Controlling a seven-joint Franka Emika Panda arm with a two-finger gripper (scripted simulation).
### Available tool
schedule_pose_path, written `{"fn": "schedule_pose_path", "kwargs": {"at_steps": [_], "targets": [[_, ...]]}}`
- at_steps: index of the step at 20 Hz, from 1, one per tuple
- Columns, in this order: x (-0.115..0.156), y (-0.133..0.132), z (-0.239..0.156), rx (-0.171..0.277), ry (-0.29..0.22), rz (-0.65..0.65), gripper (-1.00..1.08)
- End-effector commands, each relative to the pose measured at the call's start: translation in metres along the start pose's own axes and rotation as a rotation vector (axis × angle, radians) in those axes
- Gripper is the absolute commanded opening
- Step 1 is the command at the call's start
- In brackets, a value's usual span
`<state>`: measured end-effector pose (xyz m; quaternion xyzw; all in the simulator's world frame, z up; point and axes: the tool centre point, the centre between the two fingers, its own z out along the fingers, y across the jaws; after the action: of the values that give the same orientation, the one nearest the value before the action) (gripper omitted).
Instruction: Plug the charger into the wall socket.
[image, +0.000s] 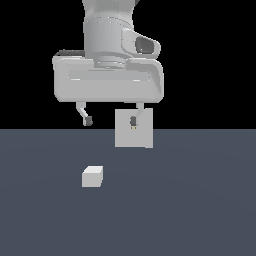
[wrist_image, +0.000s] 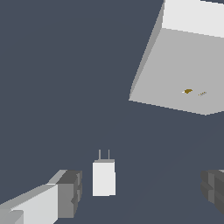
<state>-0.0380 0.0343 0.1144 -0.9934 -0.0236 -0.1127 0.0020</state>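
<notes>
Tool hangs above the bench with its two fingers spread wide and nothing between them; in the wrist view one dark pad sits to one side of the charger and the other pad is at the far edge of the picture, neither touching it. The charger lies on the bench, a small off-white block with two thin prongs showing at one end in the wrist view, and those prongs point roughly toward the wall socket but not straight at its two small yellowish holes. The socket stands upright farther back, well apart from the charger; in the exterior view it lies behind one fingertip, to the exterior view's right of the block. As I judge it, the chief risks come from this offset. If the tool descends off-centre, one pad could strike the block's top or nudge it sideways before the other closes, turning the prongs further off line. A grip taken too near the prong end could leave little body to hold, and the block may slip or tilt when pushed. Prongs arriving slightly rotated or too high or low would meet the plate's face instead of the holes and could shove the socket back or jam. No containers appear in either view, so nothing is held inside anything.
</notes>
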Motion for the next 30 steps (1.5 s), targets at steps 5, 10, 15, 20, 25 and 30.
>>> {"fn": "schedule_pose_path", "kwargs": {"at_steps": [5,10,15,20,25,30], "targets": [[-0.015,-0.012,0.016,0.006,0.07,-0.013,1.0],[-0.024,-0.02,0.028,0.01,0.116,-0.022,1.0],[-0.03,-0.026,0.037,0.011,0.15,-0.028,1.0],[-0.034,-0.029,0.042,0.012,0.17,-0.032,1.0],[-0.035,-0.03,0.045,0.012,0.176,-0.033,1.0],[-0.036,-0.03,0.048,0.012,0.174,-0.034,1.0]]}}
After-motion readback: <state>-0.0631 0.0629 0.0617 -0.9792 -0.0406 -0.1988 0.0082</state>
